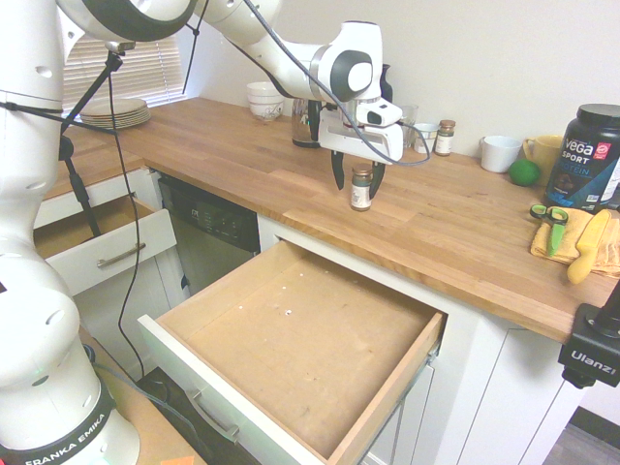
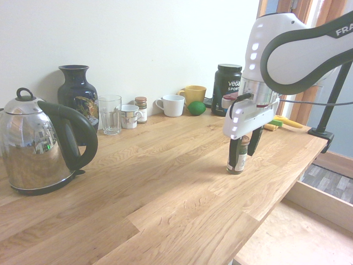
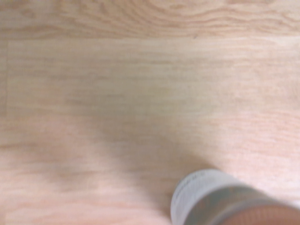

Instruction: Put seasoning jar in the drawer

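Observation:
The seasoning jar (image 1: 361, 191) stands upright on the wooden counter, a little back from its front edge, with a bronze lid, pale label and greenish contents. My gripper (image 1: 356, 176) hangs straight over it, open, with one finger on each side of the jar's upper part and small gaps showing. From the other side the jar (image 2: 238, 158) sits between the same spread fingers of the gripper (image 2: 244, 148). The wrist view shows the blurred jar (image 3: 225, 201) against bare wood. Below the counter edge, the drawer (image 1: 291, 334) is pulled far out, with nothing on its light wood bottom.
A smaller white drawer (image 1: 102, 254) is open at the left. Along the wall stand a kettle (image 2: 38, 143), vase (image 2: 78, 94), glass (image 2: 110, 114), brown-lidded jar (image 1: 445, 138), mugs, a lime and a black tub (image 1: 586, 155). Scissors and a banana lie on a yellow cloth (image 1: 572, 237).

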Robot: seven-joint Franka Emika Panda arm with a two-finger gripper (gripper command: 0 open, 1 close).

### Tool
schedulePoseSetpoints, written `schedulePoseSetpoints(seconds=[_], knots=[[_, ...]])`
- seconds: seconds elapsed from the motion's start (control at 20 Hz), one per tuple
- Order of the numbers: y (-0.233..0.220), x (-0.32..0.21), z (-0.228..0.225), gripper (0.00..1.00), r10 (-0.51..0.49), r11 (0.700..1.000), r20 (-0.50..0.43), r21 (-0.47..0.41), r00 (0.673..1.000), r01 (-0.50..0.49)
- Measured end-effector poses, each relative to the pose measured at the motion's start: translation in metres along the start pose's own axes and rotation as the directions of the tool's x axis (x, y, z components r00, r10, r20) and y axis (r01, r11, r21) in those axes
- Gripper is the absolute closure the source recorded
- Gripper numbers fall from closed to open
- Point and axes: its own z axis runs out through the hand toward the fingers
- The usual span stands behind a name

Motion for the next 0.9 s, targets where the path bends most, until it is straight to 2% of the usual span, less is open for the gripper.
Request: schedulePoseSetpoints(seconds=[0.65,0.7,0.9], knots=[[-0.009,0.003,0.011,0.0,0.008,1.0,0.017,-0.026,1.0,-0.007],[-0.011,0.002,0.012,1.0,0.006,1.0,0.018,-0.027,1.0,-0.005],[-0.011,0.001,0.016,1.0,0.006,0.999,0.022,-0.032,1.0,-0.005]])
